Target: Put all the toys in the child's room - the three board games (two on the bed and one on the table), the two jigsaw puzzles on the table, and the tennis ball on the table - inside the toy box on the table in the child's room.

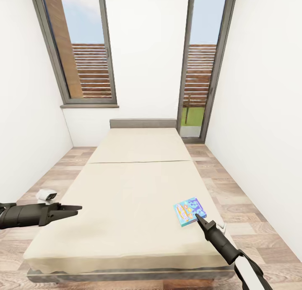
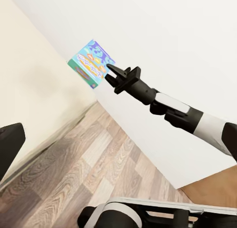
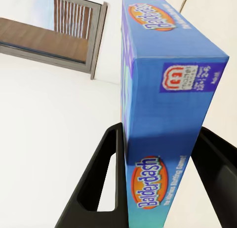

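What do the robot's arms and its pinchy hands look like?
Both arms are dark grey to black near the ends, with white shell sections farther back. The left gripper and right gripper are black, each with two slim pointed fingers that have long slots cut through. No cables or markings are visible.

"Balderdash" in blue lettering on blue board game (image 3: 163,114) box edge.

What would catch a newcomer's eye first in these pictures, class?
The light blue Balderdash board game stands out, at the near right edge of the beige bed. The right gripper has its jaws either side of the box. Behind the bed, two tall grey-framed windows break the white wall.
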